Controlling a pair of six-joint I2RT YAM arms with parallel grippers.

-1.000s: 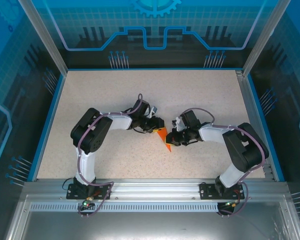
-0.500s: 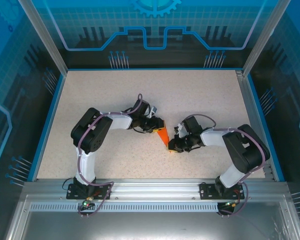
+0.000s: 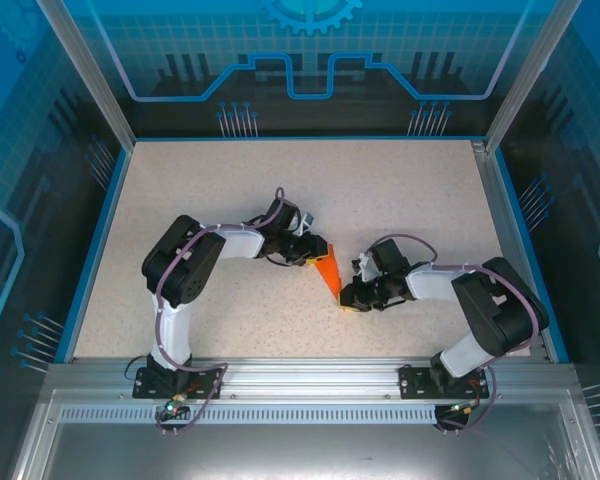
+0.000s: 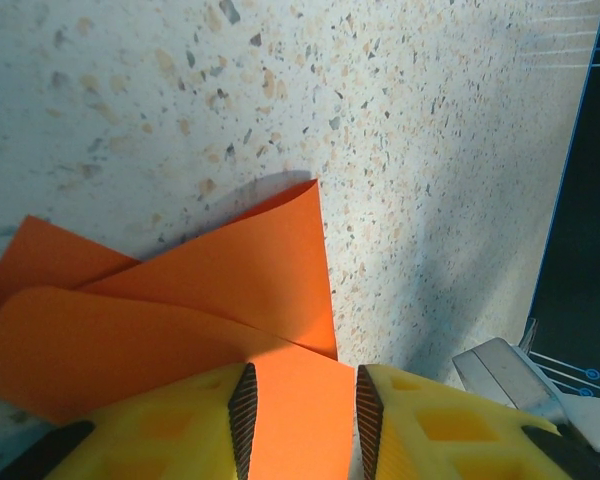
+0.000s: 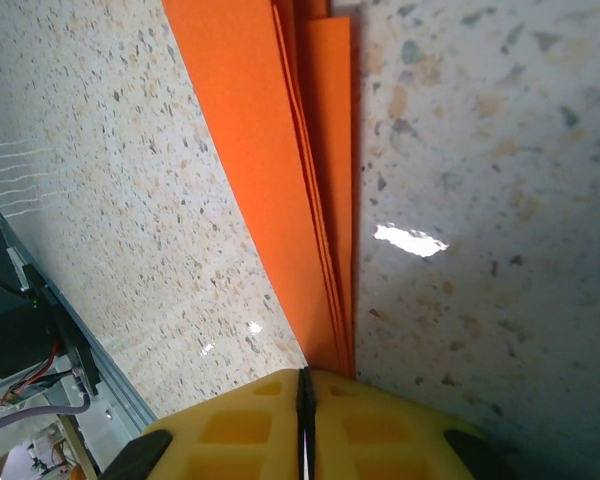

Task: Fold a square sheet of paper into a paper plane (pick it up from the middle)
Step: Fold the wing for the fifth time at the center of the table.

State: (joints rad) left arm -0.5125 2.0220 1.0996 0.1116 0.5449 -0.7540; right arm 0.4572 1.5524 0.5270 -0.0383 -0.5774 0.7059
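Right tool [image 5: 303, 378] is clamping the paper plane [image 5: 250, 120] tip. Left tool [image 4: 300, 385] is straddling its wide end, jaws apart. The long axis is running between them.

Right gripper drops to the plane's near tip

I watch my right gripper [image 3: 350, 298] slide toward the near edge of the table, from beside the middle of the plane [image 3: 329, 273] down to its near point. The right forearm lies lower and flatter as its elbow swings out to the right. From above, the plane shows more of its width than a second ago.
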